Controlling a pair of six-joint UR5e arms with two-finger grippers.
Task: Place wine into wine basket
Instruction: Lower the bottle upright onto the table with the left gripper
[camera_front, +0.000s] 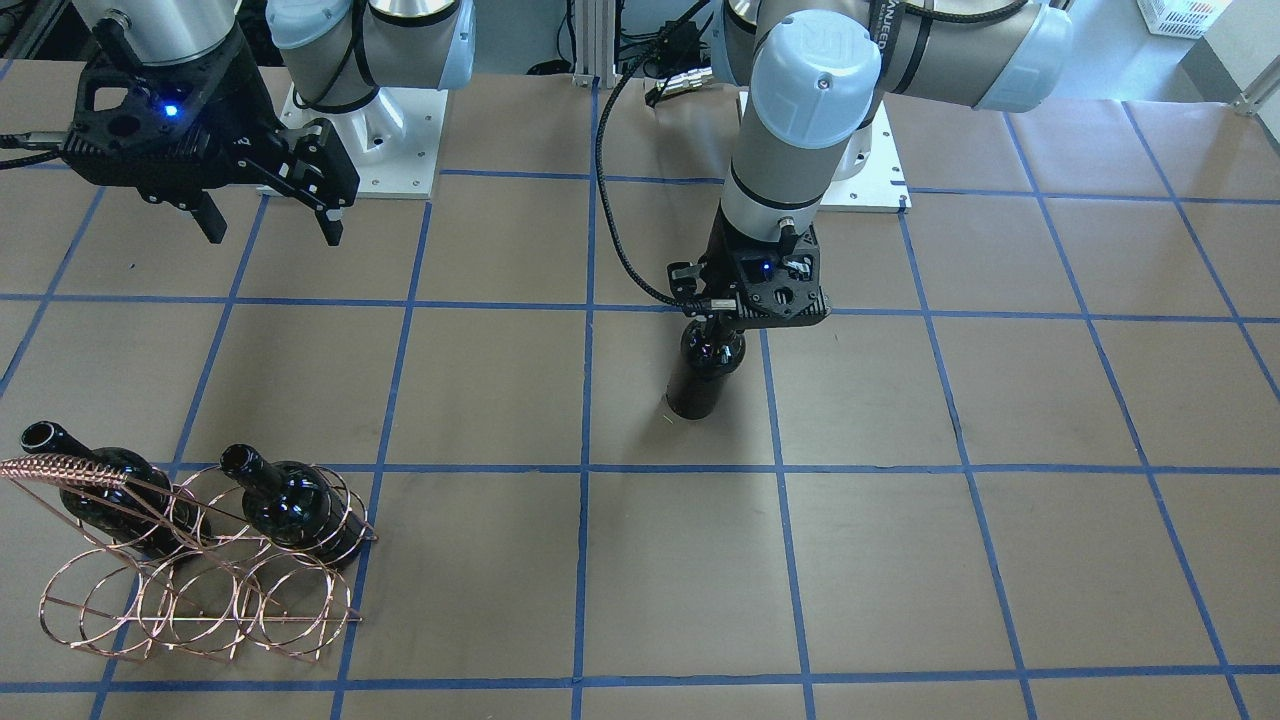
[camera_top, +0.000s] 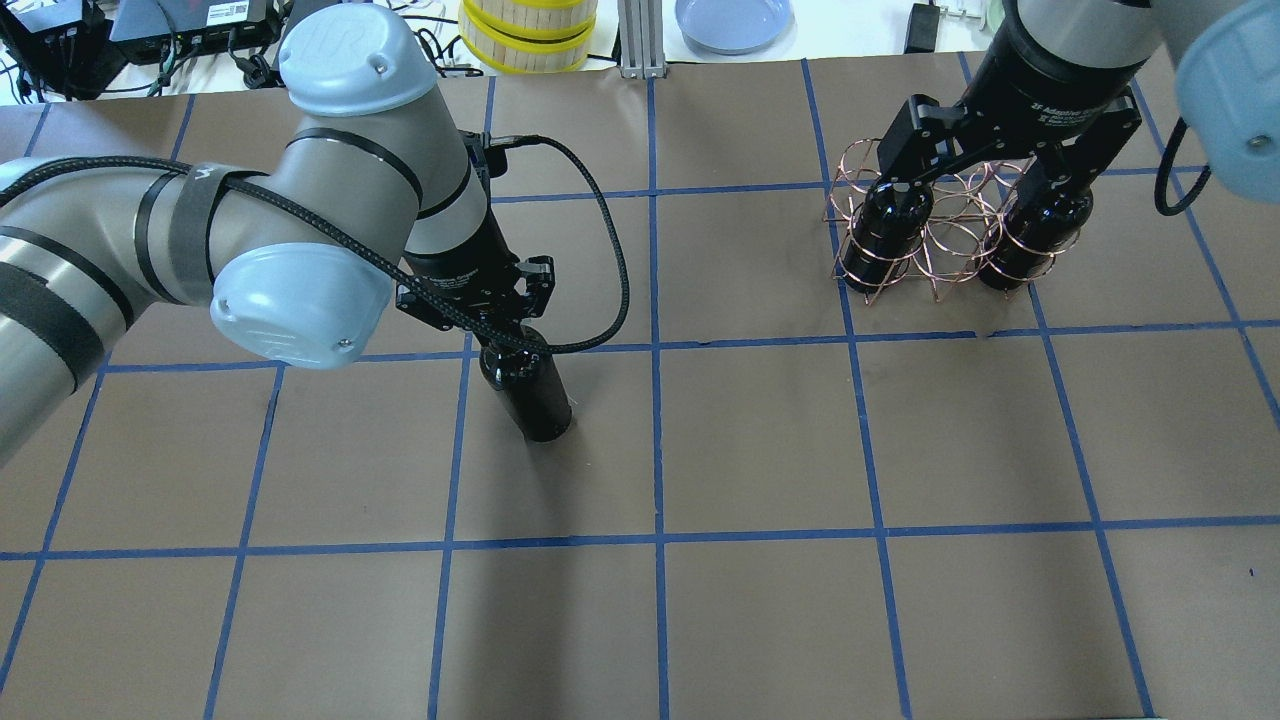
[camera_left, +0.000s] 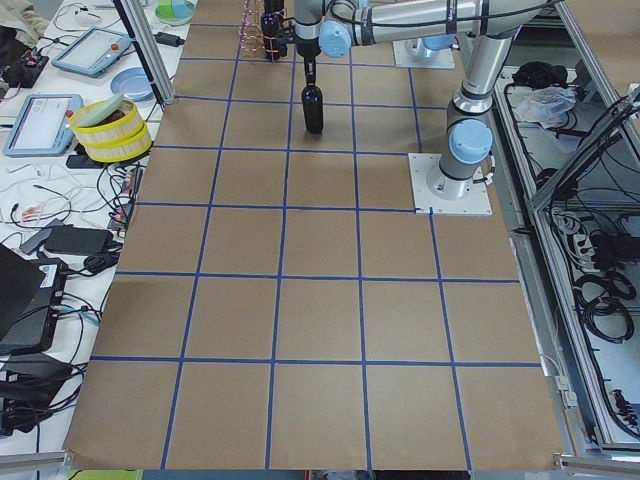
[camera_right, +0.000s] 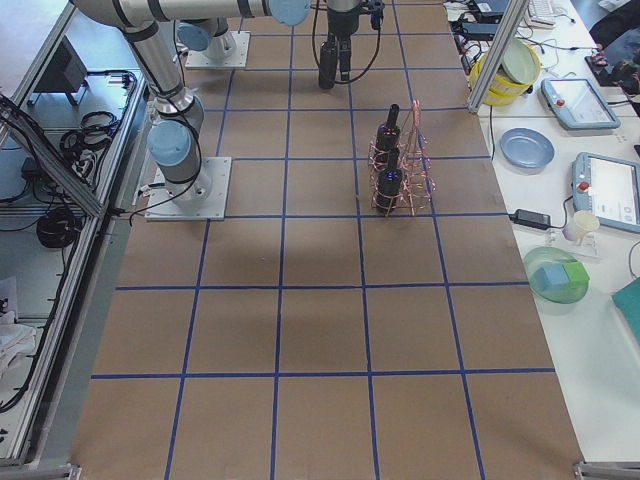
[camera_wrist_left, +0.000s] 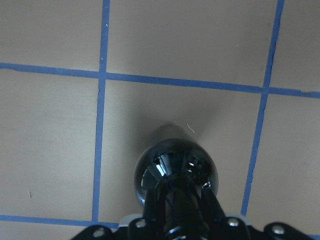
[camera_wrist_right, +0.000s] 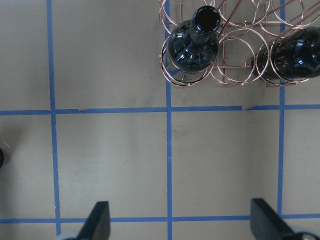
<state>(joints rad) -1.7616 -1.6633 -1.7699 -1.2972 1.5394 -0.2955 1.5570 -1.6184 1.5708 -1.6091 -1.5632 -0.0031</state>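
My left gripper (camera_top: 508, 335) is shut on the neck of a near-black wine bottle (camera_top: 535, 400) that stands upright near the table's middle, its base at or just above the paper. It also shows in the front view (camera_front: 700, 385) and the left wrist view (camera_wrist_left: 175, 165). The copper wire wine basket (camera_top: 940, 245) stands at the far right and holds two more bottles (camera_top: 885, 235) (camera_top: 1030, 235) in its outer rings. My right gripper (camera_top: 975, 175) is open and empty, high above bare table beside the basket. In the right wrist view the basket (camera_wrist_right: 235, 75) lies ahead of the open fingers (camera_wrist_right: 97, 222).
Yellow-rimmed round containers (camera_top: 527, 35) and a blue plate (camera_top: 733, 20) sit beyond the table's far edge. The arms' white base plates (camera_front: 385, 165) lie at the robot's side. The basket's arched handle (camera_front: 60, 468) rises over the bottles.
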